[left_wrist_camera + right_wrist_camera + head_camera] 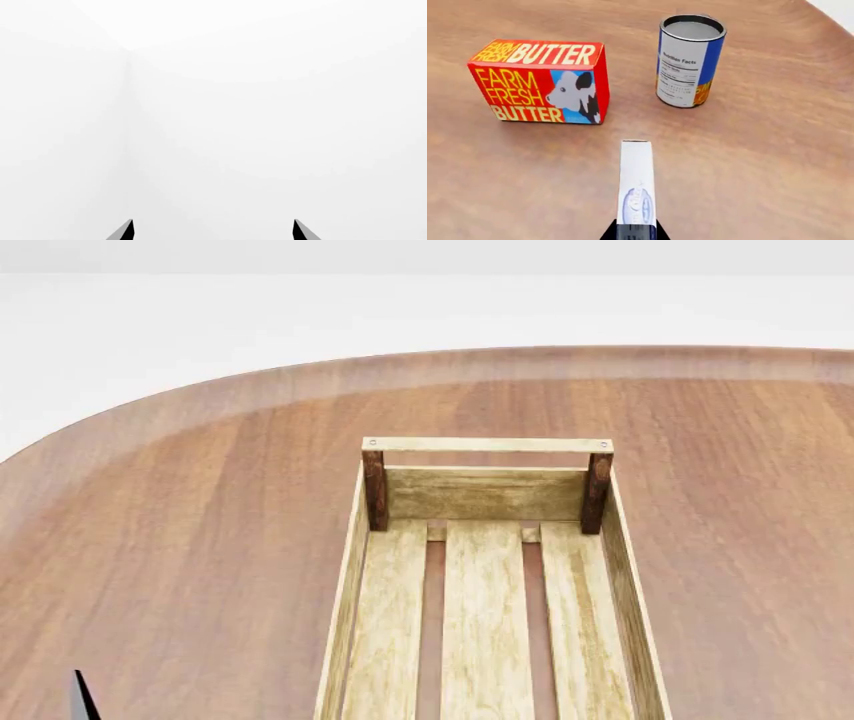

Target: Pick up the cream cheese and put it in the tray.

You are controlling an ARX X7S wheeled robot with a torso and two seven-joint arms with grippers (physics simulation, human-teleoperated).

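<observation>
Our left gripper hangs with fingers spread over nothing, the empty tray sits mid-table, and our right gripper pinches the cream cheese edge-on, long axis pointing away, so the right arm carries it.

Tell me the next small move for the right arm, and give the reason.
Probably lift a little. In the right wrist view the right gripper looks shut on the cream cheese, close above the table near the butter box and can; the tray sits empty.
</observation>
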